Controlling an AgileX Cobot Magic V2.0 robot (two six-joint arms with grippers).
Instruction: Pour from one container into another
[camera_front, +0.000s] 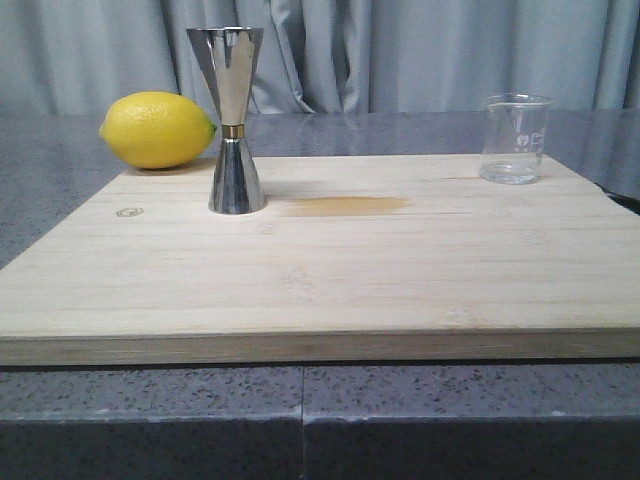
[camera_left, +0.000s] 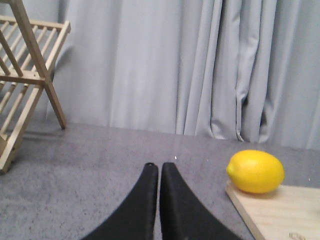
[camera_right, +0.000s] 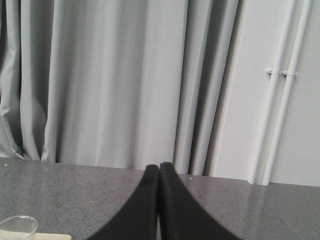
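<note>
Your two containers both stand upright on the wooden board (camera_front: 330, 270) that lies on the grey desk (camera_front: 50, 170). The steel jigger (camera_front: 232, 120) is at the far left of the board, and the small glass beaker (camera_front: 514, 138) is at the far right edge, well apart from it. The lemon (camera_front: 157, 129) sits just beside the jigger, to its left, at the board's far left corner. A brownish damp-looking patch (camera_front: 345, 206) marks the board just right of the jigger's foot; you cannot tell whether it is a spill or a stain in the wood.

The left claw (camera_left: 159, 166) has its fingers pressed together with nothing between them, and it hangs over bare desk to the left of the board. The right claw (camera_right: 159, 166) is likewise pressed together and empty, with the beaker's rim showing low beside it.

The beaker looks clear, with perhaps a thin layer at its bottom, and the jigger's cup cannot be seen into from the front. So this scene fits both a moment ahead of the pour, with the liquid in one vessel, and one after it, with both vessels set back down. Check the contents of each before you commit an arm. Any grasp would call for a claw to spread wide enough for the vessel's waist.
</note>
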